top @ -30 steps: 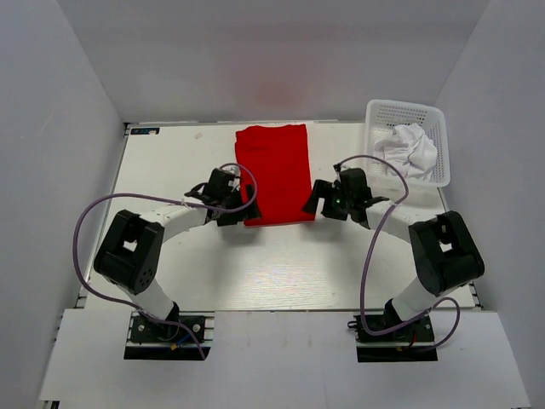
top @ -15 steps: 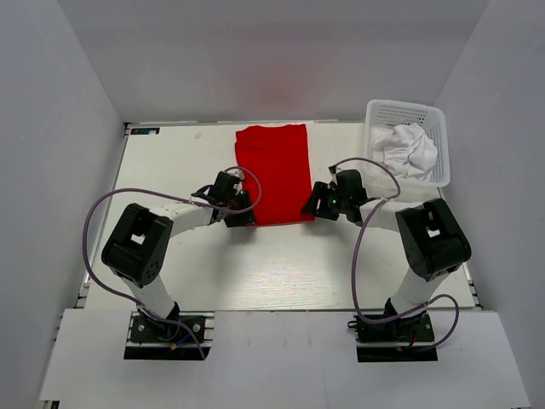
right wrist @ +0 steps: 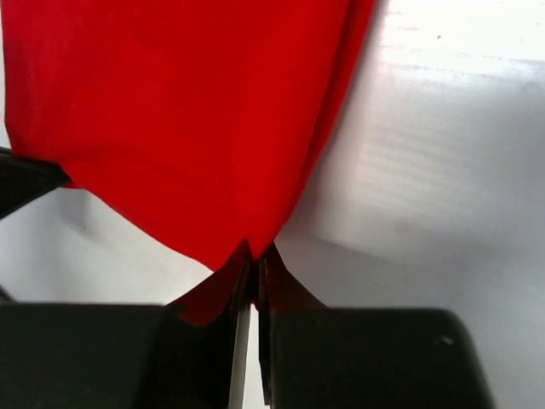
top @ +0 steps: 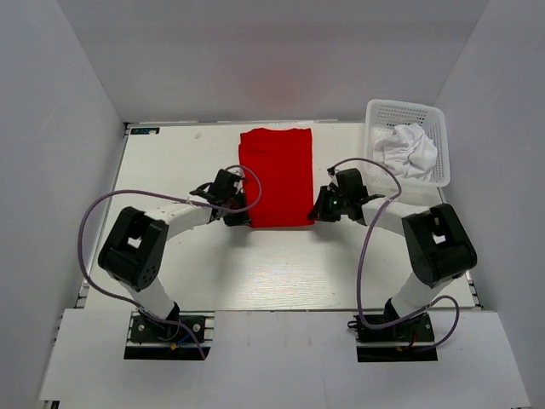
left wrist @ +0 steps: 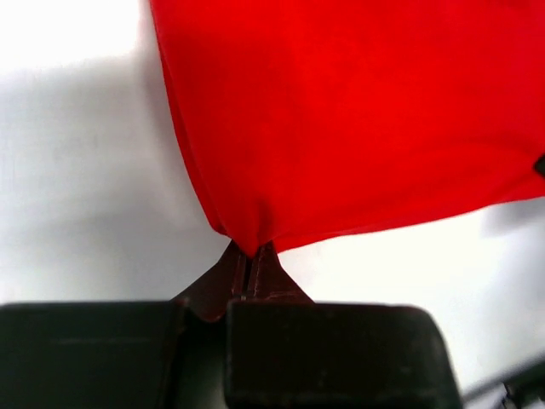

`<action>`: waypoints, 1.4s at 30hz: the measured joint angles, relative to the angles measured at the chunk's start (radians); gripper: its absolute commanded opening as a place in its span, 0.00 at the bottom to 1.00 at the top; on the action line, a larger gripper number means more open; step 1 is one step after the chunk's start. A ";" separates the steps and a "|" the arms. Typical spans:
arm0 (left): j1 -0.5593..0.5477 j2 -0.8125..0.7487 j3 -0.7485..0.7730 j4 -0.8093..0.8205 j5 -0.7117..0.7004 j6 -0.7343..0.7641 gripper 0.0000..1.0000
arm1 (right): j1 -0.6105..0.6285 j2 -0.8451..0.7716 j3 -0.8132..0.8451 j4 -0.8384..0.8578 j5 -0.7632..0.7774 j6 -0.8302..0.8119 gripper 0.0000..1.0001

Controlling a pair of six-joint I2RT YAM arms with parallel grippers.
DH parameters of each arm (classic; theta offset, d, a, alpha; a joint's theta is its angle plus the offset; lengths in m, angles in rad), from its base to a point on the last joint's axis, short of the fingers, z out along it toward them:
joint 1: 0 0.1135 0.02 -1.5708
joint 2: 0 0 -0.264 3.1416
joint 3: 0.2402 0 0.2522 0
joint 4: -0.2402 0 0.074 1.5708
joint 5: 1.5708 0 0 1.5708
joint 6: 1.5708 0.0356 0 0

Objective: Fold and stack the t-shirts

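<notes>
A red t-shirt (top: 276, 175) lies folded into a long strip on the white table, running from the far edge toward me. My left gripper (top: 241, 215) is shut on its near left corner, and the wrist view shows the red cloth (left wrist: 341, 119) pinched between the closed fingertips (left wrist: 266, 268). My right gripper (top: 317, 211) is shut on the near right corner; red fabric (right wrist: 170, 119) pulls up into a point at the closed fingertips (right wrist: 274, 273). A crumpled white t-shirt (top: 407, 148) sits in the basket at the far right.
A white plastic basket (top: 423, 111) stands at the table's far right corner. The white table (top: 272, 264) is bounded by grey walls on three sides. Purple cables loop off both arms above the tabletop.
Both grippers moved in onto the red t-shirt's near corners and closed on them. The shirt's near edge has shifted slightly toward me.
</notes>
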 measured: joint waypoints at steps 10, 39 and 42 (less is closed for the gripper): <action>-0.038 -0.428 -0.045 -0.223 0.124 -0.006 0.00 | 0.007 -0.364 0.005 -0.410 -0.040 -0.104 0.06; -0.037 -0.457 0.062 -0.289 -0.003 -0.043 0.00 | -0.042 -0.256 0.343 -0.650 -0.146 -0.175 0.00; -0.030 -0.396 0.095 -0.254 -0.043 -0.045 0.00 | -0.058 -0.211 0.373 -0.629 -0.151 -0.164 0.00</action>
